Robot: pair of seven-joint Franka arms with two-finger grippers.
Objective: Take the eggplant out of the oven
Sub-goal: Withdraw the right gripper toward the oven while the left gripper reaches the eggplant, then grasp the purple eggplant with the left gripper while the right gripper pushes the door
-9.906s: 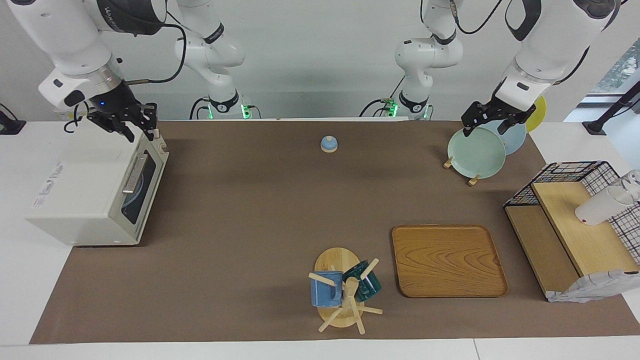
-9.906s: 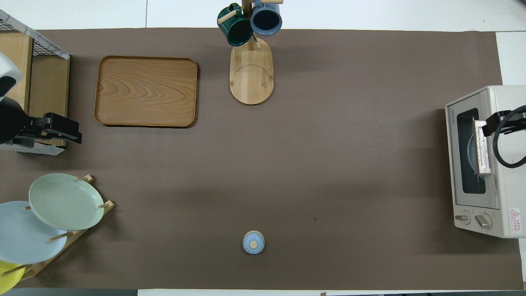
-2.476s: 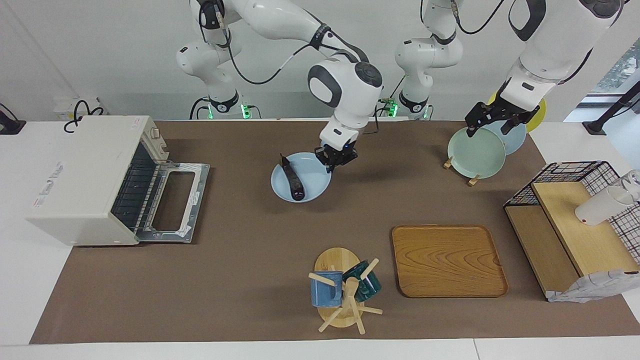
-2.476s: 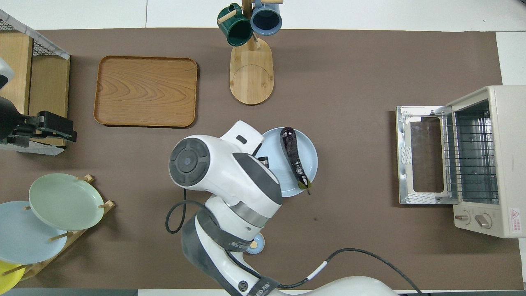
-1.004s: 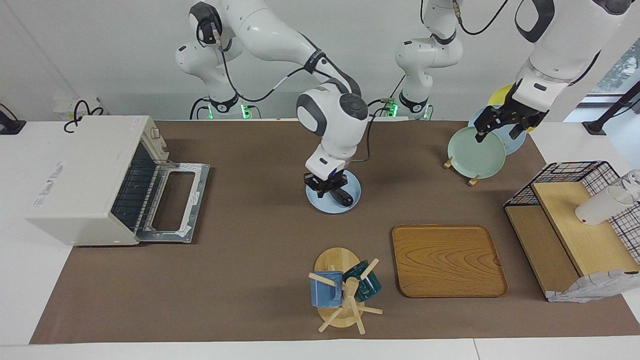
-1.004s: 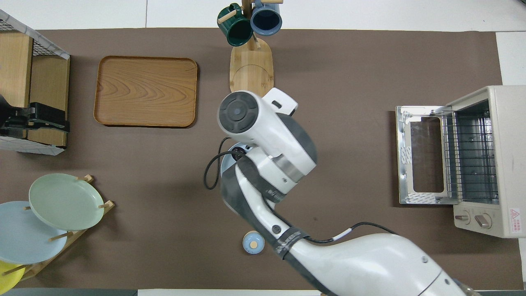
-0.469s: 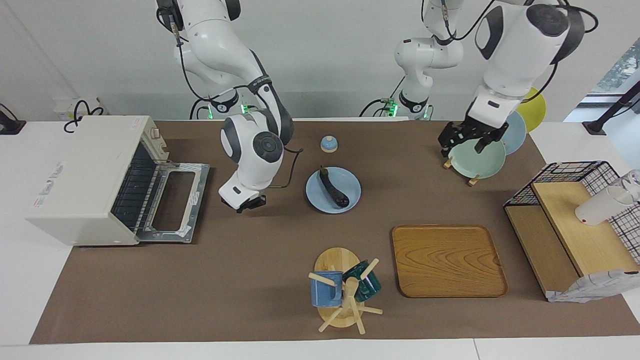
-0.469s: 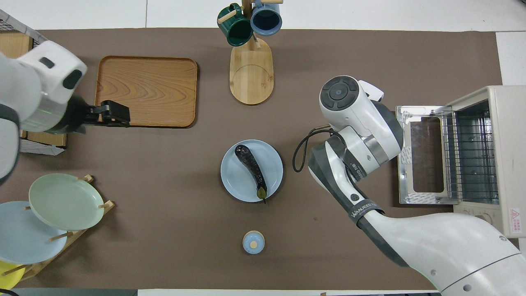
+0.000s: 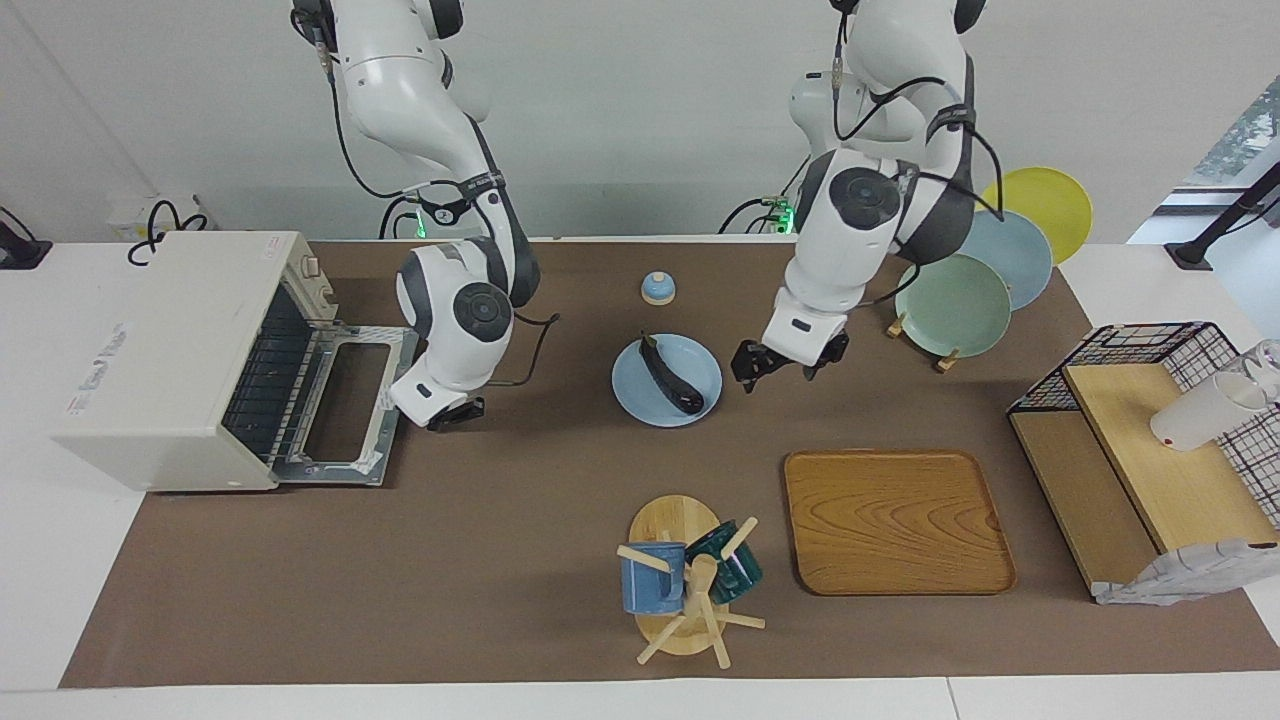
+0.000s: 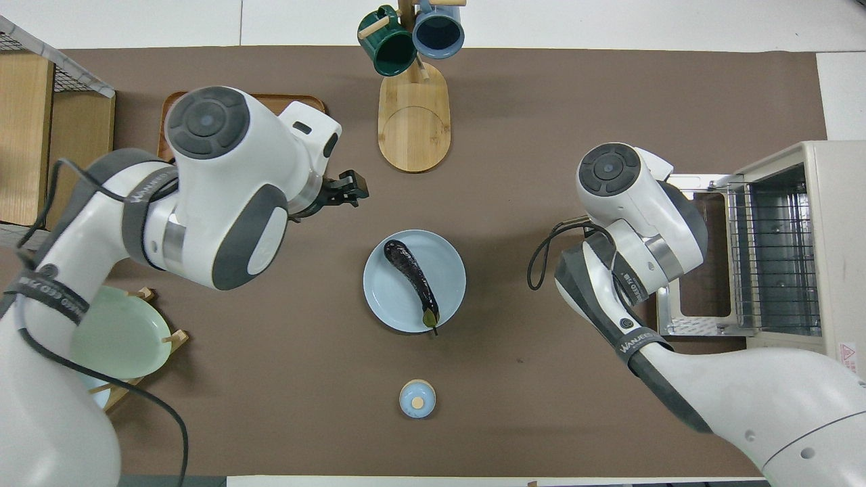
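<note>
The eggplant (image 9: pixel 670 375) lies on a pale blue plate (image 9: pixel 700 361) near the middle of the surface (image 9: pixel 500 520), stem tip toward the robots, outside the oven (image 9: pixel 170 360). The oven stands at the right arm's end of the surface; its drop-down door (image 9: pixel 345 405) lies flat and open, and the wire rack (image 10: pixel 771 257) inside is bare. The right hand (image 9: pixel 452 413) hangs just beside the open door, over the mat between door and plate, its fingertips together and holding nothing. The left hand (image 9: pixel 772 364) hovers close beside the plate, toward the left arm's end, its fingers spread wide and empty. A small blue lidded knob (image 9: pixel 657 288) sits nearer the robots than the plate. A mug tree (image 9: pixel 685 585) with a blue mug (image 9: pixel 650 585) and a green mug (image 9: pixel 735 565), and a wooden tray (image 9: pixel 895 520), lie farther from the robots. A plate rack (image 9: pixel 985 290) with green, blue and yellow plates and a black wire shelf (image 9: pixel 1150 440) stand toward the left arm's end. Nothing lies between either hand and the eggplant.
</note>
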